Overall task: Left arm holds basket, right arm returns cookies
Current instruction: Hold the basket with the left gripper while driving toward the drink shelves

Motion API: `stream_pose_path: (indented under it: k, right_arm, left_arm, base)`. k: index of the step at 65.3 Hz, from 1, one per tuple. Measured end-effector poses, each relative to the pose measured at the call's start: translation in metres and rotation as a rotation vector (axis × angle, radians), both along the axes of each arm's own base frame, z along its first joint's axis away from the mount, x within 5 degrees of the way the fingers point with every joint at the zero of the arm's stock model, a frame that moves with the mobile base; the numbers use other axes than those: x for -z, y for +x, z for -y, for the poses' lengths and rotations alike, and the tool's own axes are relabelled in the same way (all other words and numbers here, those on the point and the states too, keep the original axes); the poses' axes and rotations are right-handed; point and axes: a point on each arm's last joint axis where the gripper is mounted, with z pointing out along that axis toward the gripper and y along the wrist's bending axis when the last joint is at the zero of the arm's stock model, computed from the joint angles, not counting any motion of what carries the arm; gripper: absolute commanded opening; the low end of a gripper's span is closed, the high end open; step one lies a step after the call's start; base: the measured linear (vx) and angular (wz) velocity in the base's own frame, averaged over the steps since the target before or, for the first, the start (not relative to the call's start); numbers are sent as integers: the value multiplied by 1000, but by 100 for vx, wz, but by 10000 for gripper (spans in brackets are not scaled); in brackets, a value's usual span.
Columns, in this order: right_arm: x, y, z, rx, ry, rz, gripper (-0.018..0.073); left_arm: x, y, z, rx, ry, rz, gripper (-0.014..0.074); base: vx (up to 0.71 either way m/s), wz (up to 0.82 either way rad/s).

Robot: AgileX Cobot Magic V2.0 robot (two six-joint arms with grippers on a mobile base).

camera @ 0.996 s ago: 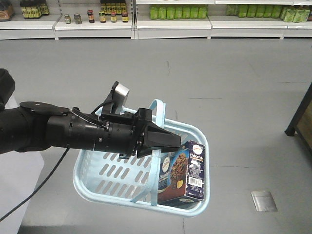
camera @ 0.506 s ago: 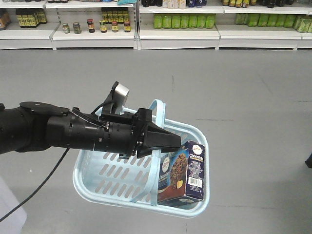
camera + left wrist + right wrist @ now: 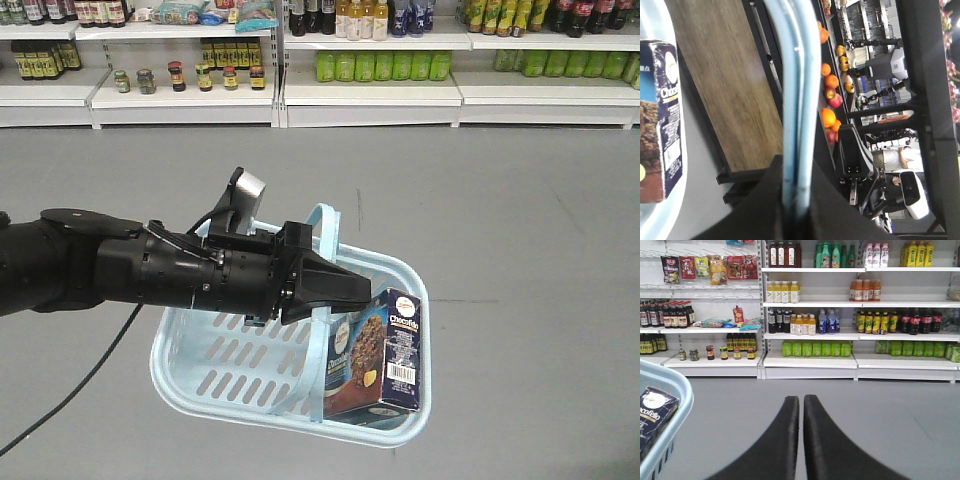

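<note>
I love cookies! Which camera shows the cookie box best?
The front-facing view shows the cookie box best: nearly all of it, standing in the blue basket, with the cookie picture and barcode. The left wrist view shows part, cut off at the edge. The right wrist view shows only one corner.

Front view high, wrists close — basket [image 3: 400, 264] shared

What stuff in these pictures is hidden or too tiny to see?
Front view: the left end effector covers part of the basket handle.
Left wrist view: the picture edge cuts off the cookie box.
Right wrist view: the shelf jars have labels too small to read.
</note>
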Motion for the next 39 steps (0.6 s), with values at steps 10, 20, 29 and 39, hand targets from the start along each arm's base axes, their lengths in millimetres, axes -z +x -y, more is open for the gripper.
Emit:
stream_pose_path:
  k: [10,20,29,39]
  right_arm:
    - [0,0,0,0,0,0,-6]
    - [0,0,0,0,0,0,-6]
    - [0,0,0,0,0,0,-6]
    - [0,0,0,0,0,0,-6]
  left_arm:
    - [0,0,0,0,0,0,-6]
    - [0,0,0,-1,0,0,-6]
    - [0,0,0,-1,0,0,-6]
    - [0,0,0,-1,1,0,-6]
  base:
    - [54,3]
    - [54,7]
    - [52,7]
    - [51,3]
